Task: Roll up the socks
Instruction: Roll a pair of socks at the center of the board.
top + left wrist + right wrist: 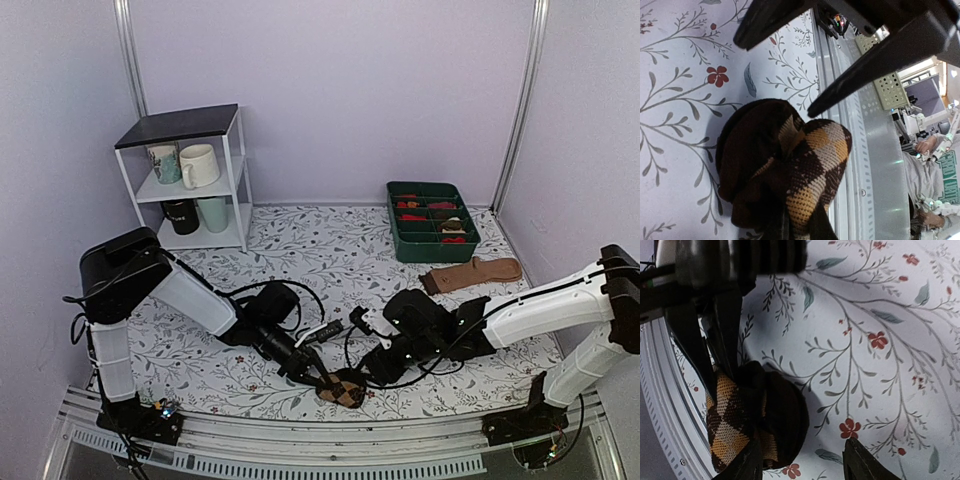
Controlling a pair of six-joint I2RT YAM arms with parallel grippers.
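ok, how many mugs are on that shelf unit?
4, all on the shelf unit: a patterned mug and a cream mug on the middle shelf, a black mug and a pale green mug on the bottom one. More could be hidden behind them.

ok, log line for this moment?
socks bundled at near edge | left gripper shut on them | right gripper open over them

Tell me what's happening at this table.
Both arms meet at the near edge of the table over a bundle of brown-and-tan argyle socks. The left gripper is pinched shut on the bundle, which looks mostly rolled. The right gripper is open right beside it, gripping nothing. A tan sock lies farther back.
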